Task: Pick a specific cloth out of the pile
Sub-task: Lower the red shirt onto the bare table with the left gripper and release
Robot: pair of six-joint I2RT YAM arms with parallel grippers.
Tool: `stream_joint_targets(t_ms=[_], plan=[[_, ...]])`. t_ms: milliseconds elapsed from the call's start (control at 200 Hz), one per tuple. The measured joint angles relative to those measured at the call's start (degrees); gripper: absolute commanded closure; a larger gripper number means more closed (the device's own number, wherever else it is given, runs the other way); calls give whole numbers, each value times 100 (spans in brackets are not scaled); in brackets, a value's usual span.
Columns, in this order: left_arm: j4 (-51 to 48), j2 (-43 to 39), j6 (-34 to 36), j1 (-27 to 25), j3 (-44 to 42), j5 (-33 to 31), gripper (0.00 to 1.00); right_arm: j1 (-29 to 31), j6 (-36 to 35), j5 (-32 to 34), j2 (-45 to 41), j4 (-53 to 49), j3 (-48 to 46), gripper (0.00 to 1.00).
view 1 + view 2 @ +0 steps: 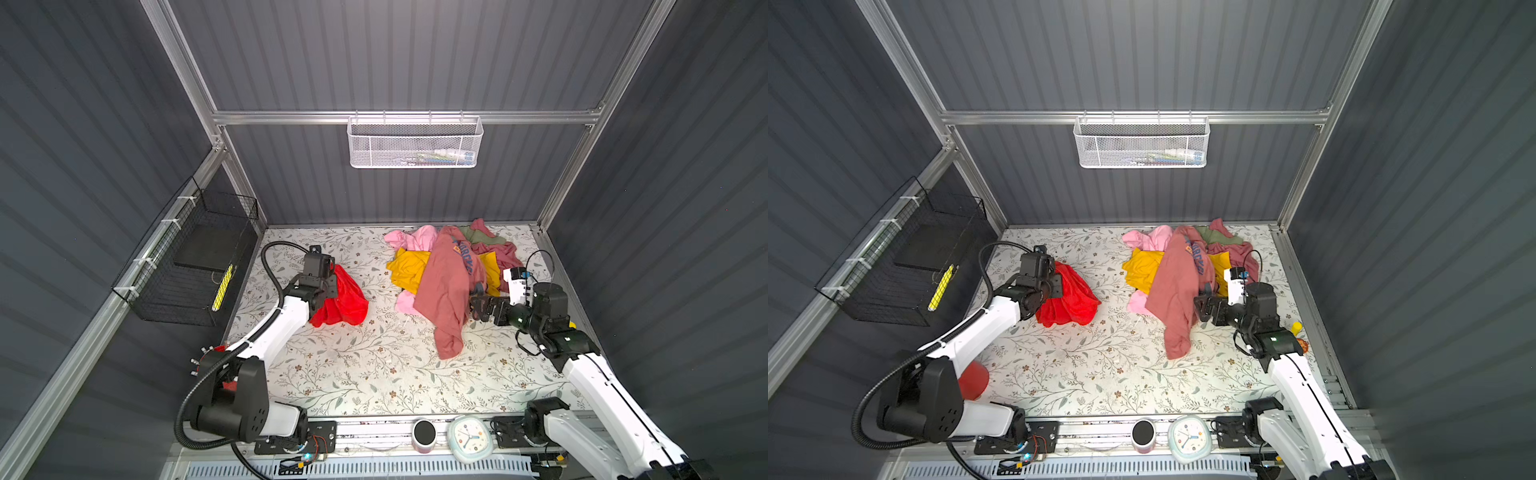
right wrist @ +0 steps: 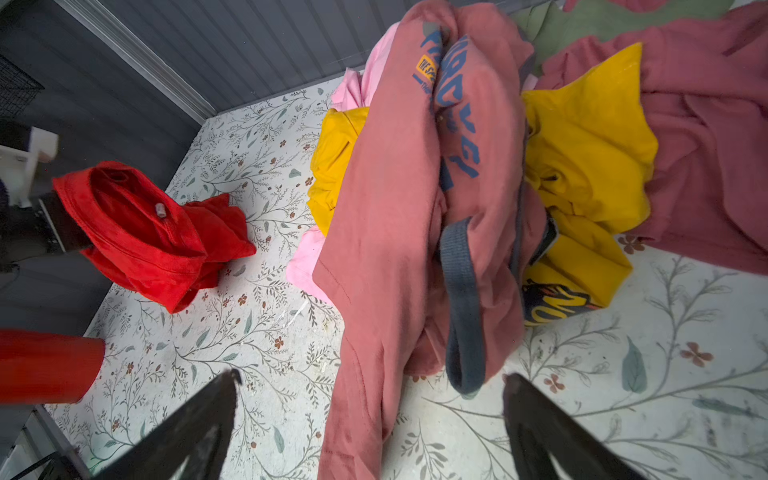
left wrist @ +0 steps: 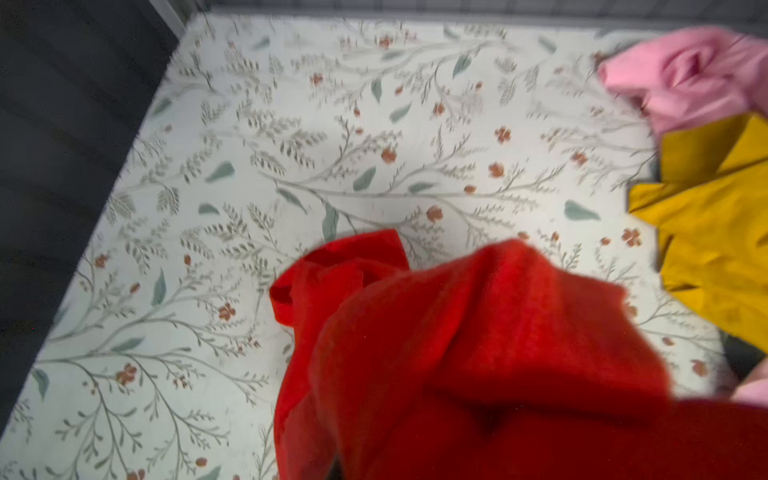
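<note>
- Cloth (image 1: 345, 299), the bright red one, is hanging bunched from the left claw (image 1: 326, 286) at about ten o'clock on the flowered table (image 1: 353, 374). Its lower folds look to be resting on the table top.
- The left claw is pressing together on the upper edge of the cloth, and the fabric is hiding its fingertips in both top views. The left wrist view is showing much bare table, with red folds (image 3: 478, 353) spilling down in front of the lens.
- The pile (image 1: 449, 266) is sitting at about two o'clock on the table, well apart from the cloth, with bare table lying between them. A big dusty-rose shirt (image 1: 444, 291) is draping over a yellow garment (image 1: 409, 268) on top of it.
- The right claw (image 2: 372, 378) is waiting at the four o'clock edge of the pile with its jaws spread wide, pinching nothing. The shirt's grey collar is dangling just ahead of the tips.
- To my eye the picking-out is nearly finishing: the cloth is already lying clear of the heap, with nothing trailing back to it.
- The next move is probably calling for the left arm to be carrying the cloth clear, or lowering it and letting go, while keeping the loose folds from dragging towards three o'clock.
- The right arm is only needing to be staying off the shirt so the heap is not getting disturbed.
</note>
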Motion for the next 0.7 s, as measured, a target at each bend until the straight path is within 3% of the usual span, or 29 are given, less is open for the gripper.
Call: stream_joint_targets(t_ms=[270, 325, 375, 460, 560, 701], plan=[[-719, 1263, -308, 472, 531, 529, 99, 0, -31, 22, -20, -146, 11, 1], [-837, 1497, -323, 535, 643, 586, 90, 0, -39, 28, -20, -175, 11, 1], [-916, 1639, -317, 546, 686, 638, 71, 0, -42, 44, -20, -184, 11, 1], [-1021, 1746, -374, 544, 704, 715, 59, 0, -57, 61, -20, -186, 11, 1], [-1152, 1746, -437, 546, 715, 774, 34, 0, -63, 66, -20, -188, 11, 1], [-1338, 1672, -492, 544, 715, 811, 22, 0, -81, 66, -17, -188, 11, 1]])
